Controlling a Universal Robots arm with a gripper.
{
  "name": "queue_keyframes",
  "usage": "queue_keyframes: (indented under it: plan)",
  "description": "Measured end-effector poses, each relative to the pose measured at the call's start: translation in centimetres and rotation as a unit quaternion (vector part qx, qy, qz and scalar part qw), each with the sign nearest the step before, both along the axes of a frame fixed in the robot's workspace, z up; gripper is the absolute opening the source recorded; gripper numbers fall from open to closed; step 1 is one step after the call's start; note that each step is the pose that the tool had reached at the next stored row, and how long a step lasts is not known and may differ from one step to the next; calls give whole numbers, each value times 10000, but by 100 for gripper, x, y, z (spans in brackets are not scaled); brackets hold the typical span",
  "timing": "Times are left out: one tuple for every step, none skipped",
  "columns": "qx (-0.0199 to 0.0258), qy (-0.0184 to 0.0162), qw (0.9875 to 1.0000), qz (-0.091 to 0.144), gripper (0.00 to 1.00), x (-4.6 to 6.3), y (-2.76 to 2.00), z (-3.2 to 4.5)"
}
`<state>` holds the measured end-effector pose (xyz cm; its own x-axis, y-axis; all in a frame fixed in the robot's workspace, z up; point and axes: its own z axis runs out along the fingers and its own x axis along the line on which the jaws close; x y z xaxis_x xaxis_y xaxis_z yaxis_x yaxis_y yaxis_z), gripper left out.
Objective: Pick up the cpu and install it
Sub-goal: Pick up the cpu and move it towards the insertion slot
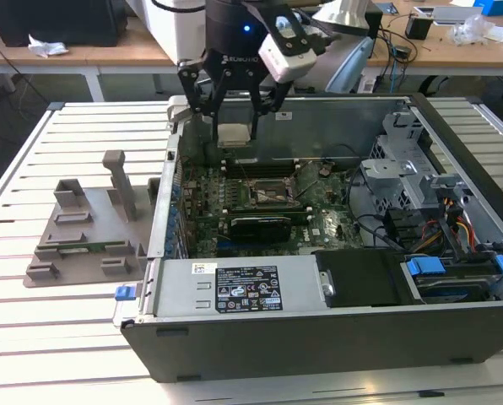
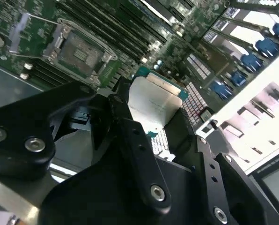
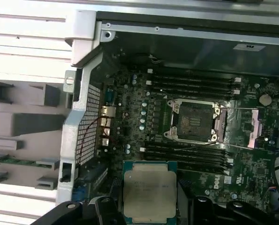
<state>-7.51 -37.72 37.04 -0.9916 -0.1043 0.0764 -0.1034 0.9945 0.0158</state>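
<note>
Carrying is the step in hand. In the exterior view the gripper (image 1: 235,126) hangs at the far wall of the open computer case (image 1: 319,337), toward the exterior view's left. Its jaws grasp the cpu (image 1: 233,133) above the motherboard.

In the second wrist view the chip lies flat between the fingers (image 2: 130,140), with the open socket (image 2: 78,54) beyond.

In the first wrist view the socket is empty and apart from the chip. I judge that seating calls for squaring the chip over it.

White slatted worktable (image 1: 32,337) in the foreground. Behind it stand pale wooden desks (image 1: 83,52) on white legs, carrying loose cables (image 1: 395,42). Lighting is even.
</note>
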Motion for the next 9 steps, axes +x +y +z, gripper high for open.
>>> queue_keyframes:
  plan:
    - [0, 11, 10000, 1, 55, 62, 1, -11]
    - [0, 16, 10000, 1, 55, 86, 1, -25]
    - [1, 18, 10000, 1, 55, 97, 1, -42]
    - [-1, 23, 10000, 0, 55, 110, 1, -64]
    - [-1, 26, 10000, 0, 55, 120, 1, -84]
    - [0, 30, 10000, -1, 55, 142, 1, -118]
    - [-1, 36, 10000, -1, 55, 165, 4, -140]
    - [-1, 40, 10000, -1, 55, 188, 7, -157]
    - [-1, 46, 10000, -2, 55, 227, 13, -184]
